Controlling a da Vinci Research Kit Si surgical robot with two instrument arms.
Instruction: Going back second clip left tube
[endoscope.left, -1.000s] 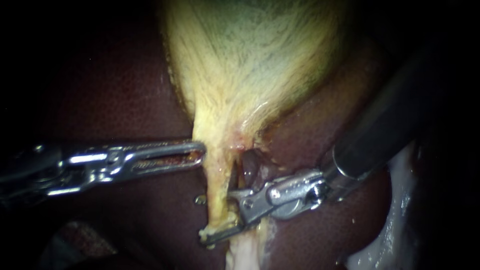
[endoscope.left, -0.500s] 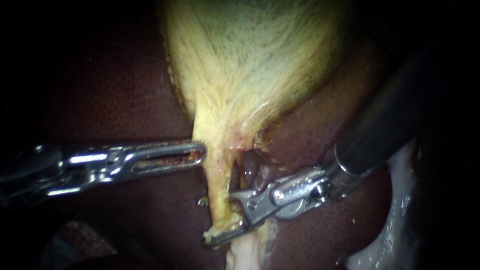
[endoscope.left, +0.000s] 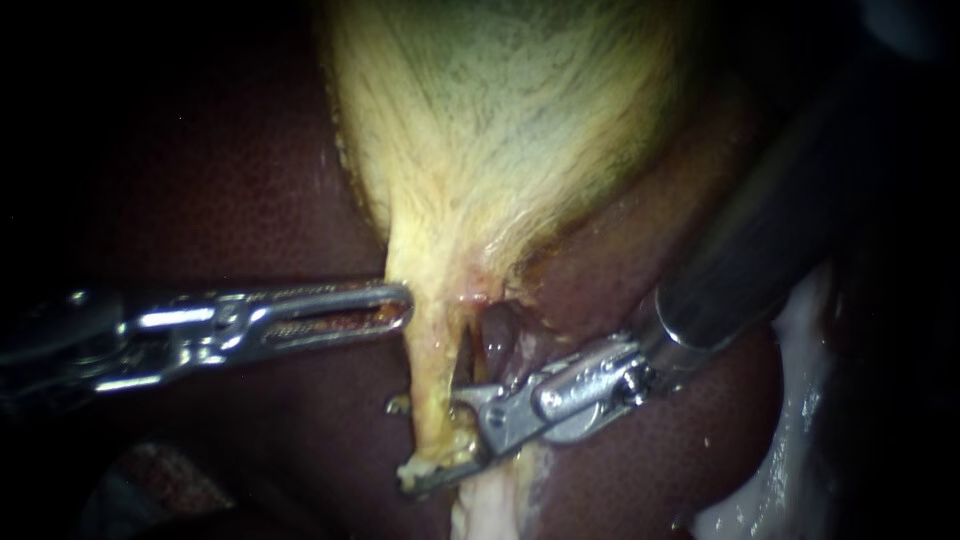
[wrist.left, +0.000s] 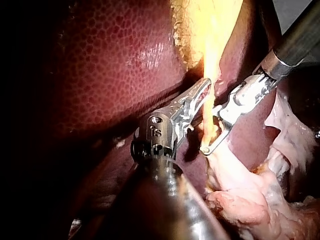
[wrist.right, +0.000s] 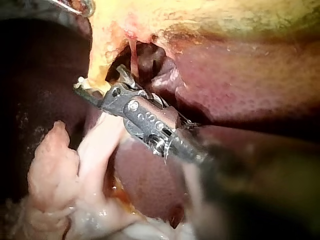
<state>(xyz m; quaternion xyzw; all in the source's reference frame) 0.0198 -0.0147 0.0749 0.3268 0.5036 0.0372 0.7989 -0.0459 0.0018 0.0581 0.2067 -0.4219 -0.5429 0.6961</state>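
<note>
The yellow gallbladder (endoscope.left: 500, 120) narrows into a thin yellow tube (endoscope.left: 432, 370) that runs down over the dark liver (endoscope.left: 250, 180). My right instrument (endoscope.left: 432, 440) stands with its jaws open astride the tube's lower end, one jaw across that end and one behind the tube with its tip showing on the left. The right wrist view shows these jaws (wrist.right: 100, 80) at the same spot. My left instrument (endoscope.left: 400, 305) lies level with its jaws shut, its tip touching the tube's left edge higher up. A small shiny speck (endoscope.left: 398, 403) sits left of the tube; it is the tip of my right instrument's rear jaw.
Pale soft tissue (endoscope.left: 490, 510) continues below the tube and spreads out ahead of the left instrument (wrist.left: 235, 185). More whitish tissue (endoscope.left: 800, 400) lies at the right edge. A dark hollow (endoscope.left: 495, 335) opens just right of the tube.
My right instrument has shifted slightly down and to the left, its jaws still astride the tube. The left instrument and the tube have not moved.
</note>
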